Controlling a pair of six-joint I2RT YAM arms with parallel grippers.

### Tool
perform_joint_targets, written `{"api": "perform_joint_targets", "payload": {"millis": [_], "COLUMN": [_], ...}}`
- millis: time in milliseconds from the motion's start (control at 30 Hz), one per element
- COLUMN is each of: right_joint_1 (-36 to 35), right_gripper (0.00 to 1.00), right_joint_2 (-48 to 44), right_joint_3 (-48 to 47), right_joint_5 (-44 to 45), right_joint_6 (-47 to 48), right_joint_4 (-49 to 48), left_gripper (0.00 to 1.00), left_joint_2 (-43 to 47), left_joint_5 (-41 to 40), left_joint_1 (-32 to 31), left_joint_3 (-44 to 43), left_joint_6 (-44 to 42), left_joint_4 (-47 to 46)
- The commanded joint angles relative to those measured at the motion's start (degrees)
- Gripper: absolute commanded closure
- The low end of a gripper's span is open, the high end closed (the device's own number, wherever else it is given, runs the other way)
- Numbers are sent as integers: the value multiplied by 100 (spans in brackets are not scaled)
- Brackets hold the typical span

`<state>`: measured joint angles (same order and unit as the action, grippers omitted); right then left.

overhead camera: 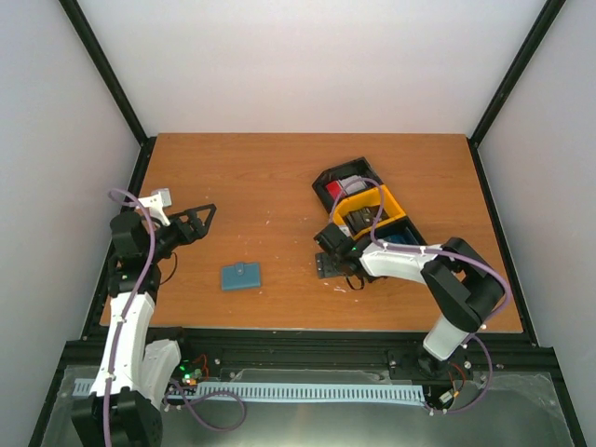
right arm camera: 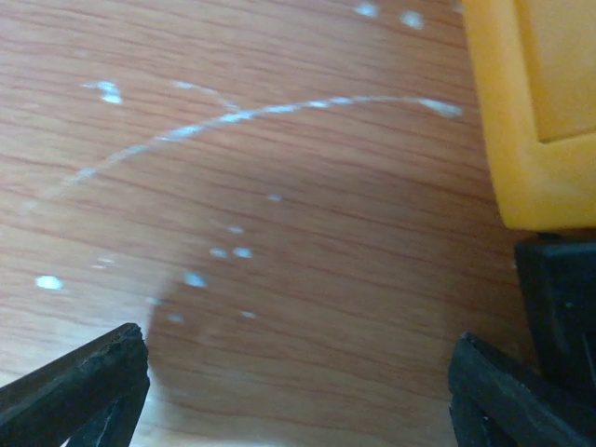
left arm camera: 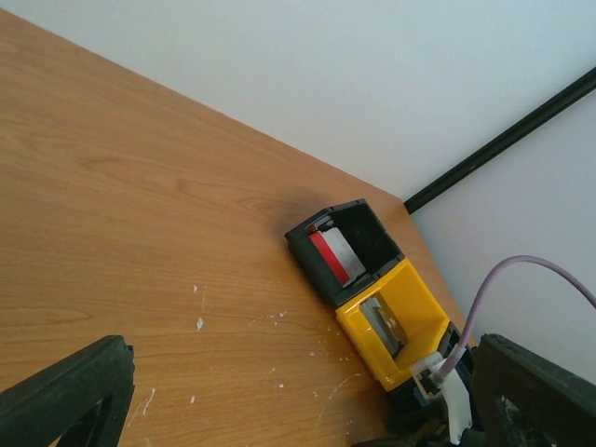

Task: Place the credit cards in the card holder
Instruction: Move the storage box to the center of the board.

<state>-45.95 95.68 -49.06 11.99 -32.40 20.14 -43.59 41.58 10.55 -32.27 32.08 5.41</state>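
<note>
Lying flat, untouched, the card holder (overhead camera: 241, 276) — left gripper (overhead camera: 207, 221) and right gripper (overhead camera: 326, 264) both wide, empty.

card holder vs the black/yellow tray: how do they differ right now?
Colour: the card holder is plain blue-grey; the tray is black and yellow.
Shape: the card holder lies flat and thin; the tray has raised walls and compartments.
Contents: the tray holds a red card in its black end compartment; the card holder shows none.
Place: the card holder lies left of centre; the tray right of centre, farther back.
Both rest on the wooden table.
</note>
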Motion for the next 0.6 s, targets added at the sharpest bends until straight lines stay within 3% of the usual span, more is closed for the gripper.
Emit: {"api": "perform_joint_targets", "payload": {"millis": [0, 100, 300, 433, 567], "right_joint_1": [338, 603, 833, 570, 118], "right_gripper": [13, 13, 14, 15, 15], "right_joint_2": [-224, -323, -300, -345, -123], "right_joint_3": [322, 327, 188, 22, -462], "right_joint_5": [436, 412, -57, -1060, -1559], "right_joint_6": [-3, 81, 439, 842, 1018], "right_joint_4": [539, 542, 279, -209, -433], "left_gripper": [0, 0, 0, 1, 11], "left_joint_2": [-63, -116, -412, -401, -305], "left_joint_5": [-71, -213, -1226, -1882, -2240], "left_joint_1": [45, 49, -51, -658, -1143], "left_joint_3": [-141, -60, 230, 549, 995], "left_joint_6": [106, 287, 945, 1458, 2154], "left_joint_4": [141, 254, 1363, 1819, 1980]}}
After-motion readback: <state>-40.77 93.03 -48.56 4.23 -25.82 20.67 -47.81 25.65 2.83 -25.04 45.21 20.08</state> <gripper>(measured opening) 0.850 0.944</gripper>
